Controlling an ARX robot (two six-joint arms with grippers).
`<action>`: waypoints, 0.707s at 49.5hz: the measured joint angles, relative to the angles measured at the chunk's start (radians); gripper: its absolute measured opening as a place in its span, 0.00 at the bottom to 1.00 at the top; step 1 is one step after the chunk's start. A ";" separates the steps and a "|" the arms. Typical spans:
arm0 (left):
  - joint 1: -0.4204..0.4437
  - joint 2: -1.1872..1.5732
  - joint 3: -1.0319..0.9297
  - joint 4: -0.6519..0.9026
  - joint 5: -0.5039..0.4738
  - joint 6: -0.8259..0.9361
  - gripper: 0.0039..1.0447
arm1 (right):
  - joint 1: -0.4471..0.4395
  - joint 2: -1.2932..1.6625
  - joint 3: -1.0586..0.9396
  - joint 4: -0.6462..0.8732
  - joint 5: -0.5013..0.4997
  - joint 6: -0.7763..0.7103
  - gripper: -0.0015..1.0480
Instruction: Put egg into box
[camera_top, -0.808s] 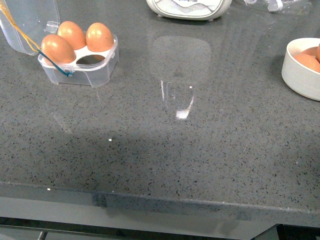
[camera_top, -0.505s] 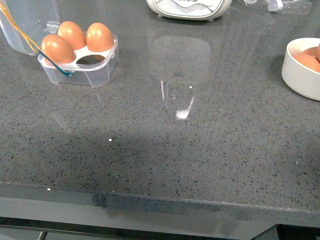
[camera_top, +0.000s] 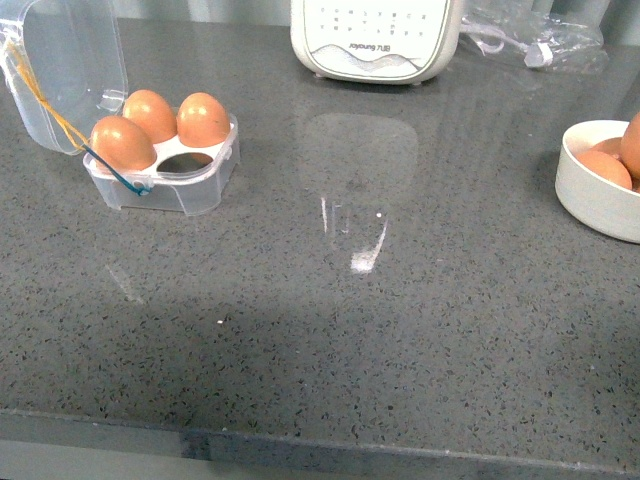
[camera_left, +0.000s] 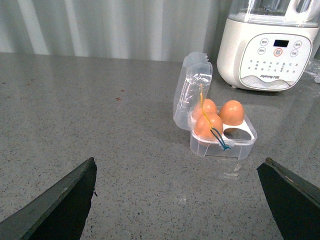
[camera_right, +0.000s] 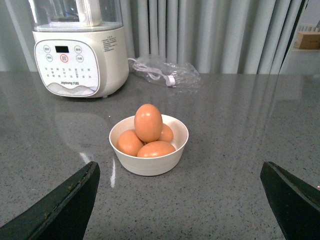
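Observation:
The clear plastic egg box (camera_top: 165, 180) stands at the far left of the grey counter with its lid (camera_top: 60, 70) open and three brown eggs in it; its front right slot (camera_top: 186, 160) is empty. It also shows in the left wrist view (camera_left: 222, 142). Several brown eggs (camera_right: 148, 122) lie in a round white bowl (camera_right: 150, 165), at the right edge in the front view (camera_top: 590, 195). My left gripper (camera_left: 177, 197) is open and empty, well short of the box. My right gripper (camera_right: 180, 200) is open and empty, short of the bowl. Neither arm shows in the front view.
A white blender-type appliance (camera_top: 375, 40) stands at the back centre of the counter, also in the right wrist view (camera_right: 80, 60). A clear plastic bag with a cable (camera_right: 165, 72) lies behind the bowl. The counter's front edge (camera_top: 320, 445) runs along the bottom.
The front view has shifted: the box, the bowl and the appliance all sit lower in the picture, and more of the counter's back shows. Nothing on the counter has moved.

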 joint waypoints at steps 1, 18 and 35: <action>0.000 0.000 0.000 0.000 0.000 0.000 0.94 | 0.000 0.000 0.000 0.000 0.000 0.000 0.93; 0.000 0.000 0.000 0.000 0.000 0.000 0.94 | 0.000 0.000 0.000 0.000 0.000 0.000 0.93; 0.000 0.000 0.000 0.000 0.000 0.000 0.94 | 0.109 0.109 0.074 0.063 0.229 0.072 0.93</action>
